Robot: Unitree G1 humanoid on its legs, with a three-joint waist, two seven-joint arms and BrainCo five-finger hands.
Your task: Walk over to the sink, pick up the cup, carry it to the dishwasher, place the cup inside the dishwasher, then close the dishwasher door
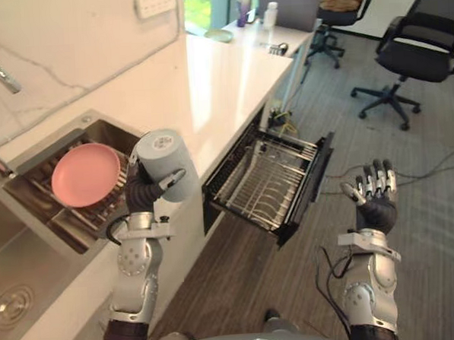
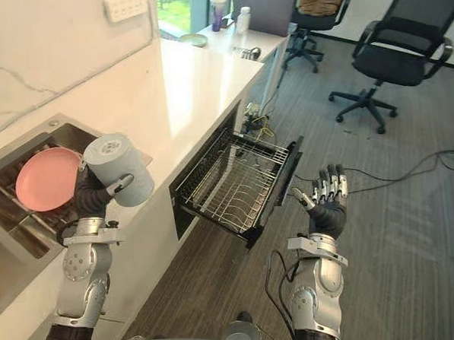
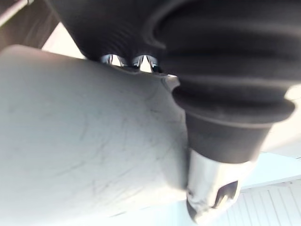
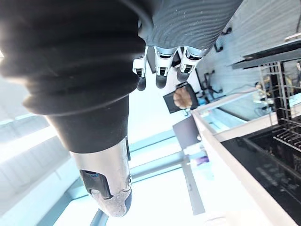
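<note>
The dishwasher is standing open, its rack at 3 o'clock from the cup. The left hand is holding the cup above the sink edge, fingers curled round its wall; the right hand is idling, fingers straight. The carry is calling for a steady grip and a low release over the rack

No readable text is showing.
The pale grey cylindrical cup and white wall socket plate are displaying nothing legible.
</note>
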